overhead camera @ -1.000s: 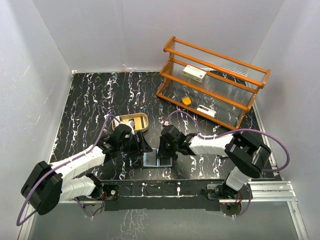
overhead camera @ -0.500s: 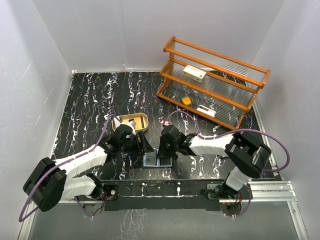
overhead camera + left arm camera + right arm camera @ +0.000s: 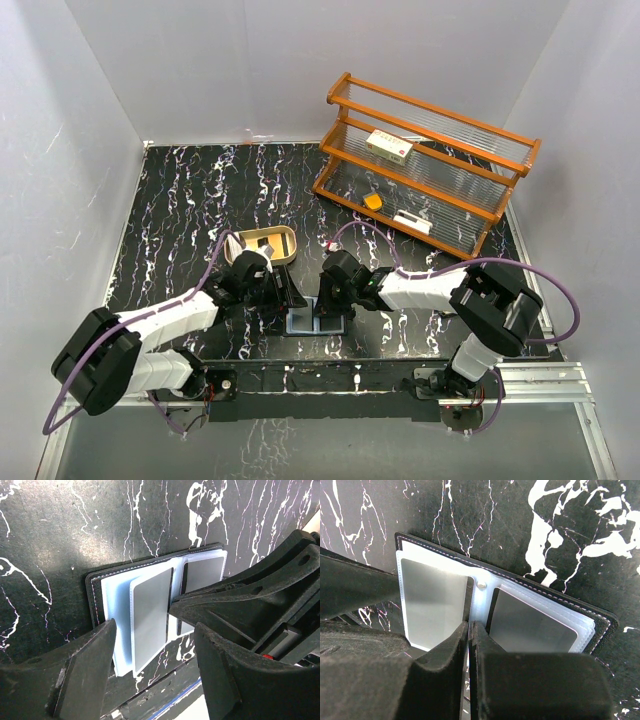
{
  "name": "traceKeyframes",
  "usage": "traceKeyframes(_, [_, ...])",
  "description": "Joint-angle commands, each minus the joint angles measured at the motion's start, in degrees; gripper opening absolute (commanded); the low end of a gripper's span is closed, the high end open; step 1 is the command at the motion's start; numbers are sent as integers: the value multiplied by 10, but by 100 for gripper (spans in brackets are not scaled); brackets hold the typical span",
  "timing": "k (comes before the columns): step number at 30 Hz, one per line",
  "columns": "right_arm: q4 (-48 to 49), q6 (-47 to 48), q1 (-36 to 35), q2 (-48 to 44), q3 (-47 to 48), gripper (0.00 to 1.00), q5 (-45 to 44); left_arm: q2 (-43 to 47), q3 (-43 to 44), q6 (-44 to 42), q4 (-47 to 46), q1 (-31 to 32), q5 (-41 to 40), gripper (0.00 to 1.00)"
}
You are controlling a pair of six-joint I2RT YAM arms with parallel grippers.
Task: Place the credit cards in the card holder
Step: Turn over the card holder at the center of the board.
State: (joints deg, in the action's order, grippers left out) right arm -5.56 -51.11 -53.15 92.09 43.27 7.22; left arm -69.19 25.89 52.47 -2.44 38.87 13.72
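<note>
A: Where is the card holder [image 3: 317, 321]?

B: It lies spread open on the black marbled bench [image 3: 180, 200], near the front edge between the two arms. Its pale blue-grey inside faces up, with the black cover showing as a rim around it.

A: And the credit cards?

B: None show in the holder's clear sleeves, in either half. In the top view cards lie in the tan oval tray [image 3: 285, 233] just behind the left arm; I cannot tell how many.

A: What is the left claw [image 3: 152, 645] doing?

B: Its fingers stand fairly wide apart over the near half of the holder, nothing between them but the empty sleeve below.

A: The right claw [image 3: 469, 630]?

B: Its two fingers are pressed together, tips down at the holder's middle fold. Whether they pinch the sleeve edge I cannot tell.

A: Anything else?

B: A wooden shelf rack [image 3: 425, 165] stands at the far right, with a white-and-red box [image 3: 389, 146] on it.
</note>
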Motion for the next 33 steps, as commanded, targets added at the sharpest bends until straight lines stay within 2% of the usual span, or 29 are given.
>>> traceKeyframes(1, [-12,11,-3,7,-18,4,-19,-2,-9,-10,-13,3,-4,62])
traceKeyframes(9, [-11,10,-4,8,-18,4,-19,-11,-11,-10,-18,4,2,62])
traceKeyframes(16, [-3,9,-4,16,-22,4,-17,-23,-24,26,-78,9,47,62])
traceKeyframes(19, [1,10,-4,17,-23,4,-18,-12,-14,32,-74,18,50,61])
traceKeyframes(29, [16,18,-4,4,-26,9,-22,17,2,57,-84,39,66,43])
traceKeyframes(33, [28,19,-3,-8,-34,11,-27,9,0,74,-115,46,85,40])
